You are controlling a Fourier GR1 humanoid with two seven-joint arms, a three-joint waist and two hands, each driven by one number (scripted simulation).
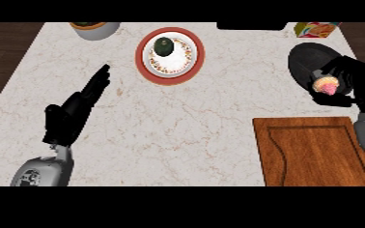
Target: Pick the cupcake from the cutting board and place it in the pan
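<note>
the right hand (341, 79) sits at about three o'clock in the head view, above the black pan (306, 60), its fingers curled round the cupcake (327, 86). the cupcake, pink-topped, is held over the pan's lower part, clear of the cutting board (310, 152), which lies at about five o'clock with nothing on it. whether the cupcake touches the pan's floor cannot be told.

the left hand (75, 111) lies at about nine o'clock over the marble counter (200, 125), fingers straight and pointing toward one o'clock, holding nothing.

at twelve o'clock stands a red-rimmed plate (170, 55) with a dark green avocado (164, 46) on it. at eleven o'clock a grey bowl (96, 30) shows at the counter's far edge, and at one o'clock a colourful box (315, 29) stands just beyond the pan.
</note>
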